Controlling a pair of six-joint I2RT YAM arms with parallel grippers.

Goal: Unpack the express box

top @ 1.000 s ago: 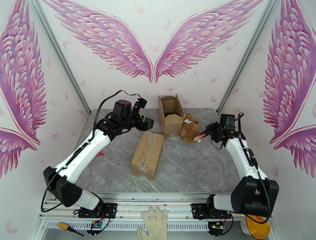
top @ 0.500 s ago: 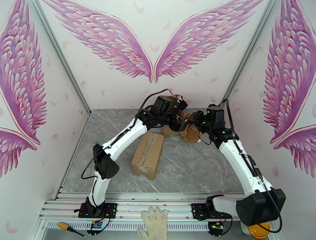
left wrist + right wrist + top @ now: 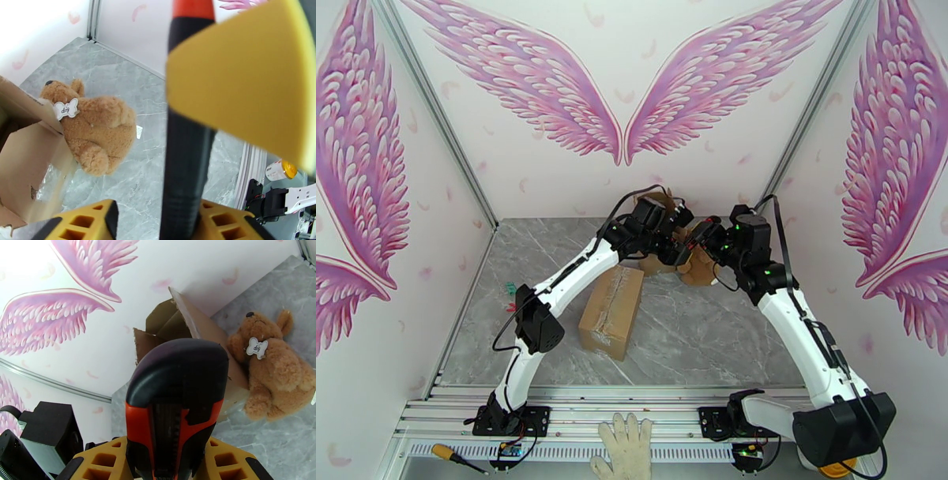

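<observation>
A sealed cardboard express box [image 3: 612,310] lies mid-table. Behind it stands an opened box [image 3: 657,264] [image 3: 27,158] [image 3: 185,327], with a brown teddy bear [image 3: 701,270] [image 3: 94,130] [image 3: 276,378] leaning on its right side. My right gripper [image 3: 703,237] [image 3: 170,453] is shut on a black-and-orange utility knife [image 3: 177,398] [image 3: 185,158], raised above the bear. My left gripper [image 3: 681,235] [image 3: 158,217] meets it there. The knife handle stands between the left jaws, and a gap shows on its left side. One yellow finger [image 3: 245,79] overlaps the handle on the right.
A white glove [image 3: 626,450] and a screwdriver [image 3: 454,456] lie on the near rail. A yellow-lidded jar [image 3: 833,471] [image 3: 280,170] sits beside the right base. A small green and red item [image 3: 509,288] rests by the left wall. Pink wing walls enclose the table.
My left arm swung from the table's left over to the opened box, and its jaws narrowed around the knife. My right gripper lifted the knife and carried it left to meet the left gripper.
</observation>
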